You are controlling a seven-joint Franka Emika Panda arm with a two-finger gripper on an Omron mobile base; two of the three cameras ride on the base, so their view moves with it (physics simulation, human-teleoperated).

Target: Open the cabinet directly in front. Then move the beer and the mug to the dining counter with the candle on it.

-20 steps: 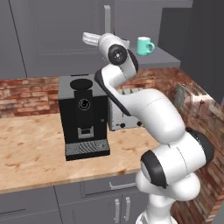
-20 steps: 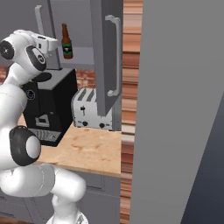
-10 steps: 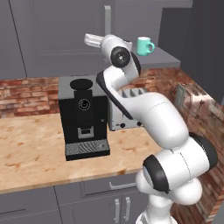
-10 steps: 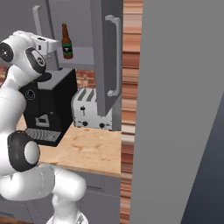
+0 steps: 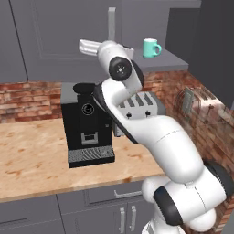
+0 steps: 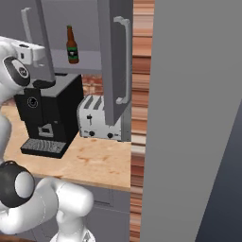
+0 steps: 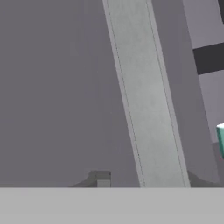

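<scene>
The cabinet [image 5: 59, 36] hangs above the worktop. Its left door is partly open, and my hand [image 5: 91, 46] is up against the lower end of that door's silver bar handle [image 5: 111, 23]. In the hand view the handle [image 7: 144, 96] runs up between the two tips of my gripper [image 7: 146, 181], which stand apart on either side of it. The right door [image 6: 113, 61] is swung open. On the inner shelf are the teal mug [image 5: 151, 47] and the brown beer [image 6: 72, 45]. The mug's edge [image 7: 221, 140] peeks in at the right.
A black coffee machine [image 5: 87, 123] and a silver toaster [image 5: 137, 105] stand on the wood worktop [image 5: 32, 155] below the hand. The open door juts out over the toaster. A tall grey panel [image 6: 189, 118] walls off the right side, with a brick wall [image 5: 27, 98] behind.
The hand stays at the left door's handle. The elbow and lower arm have shifted a little to the right.
</scene>
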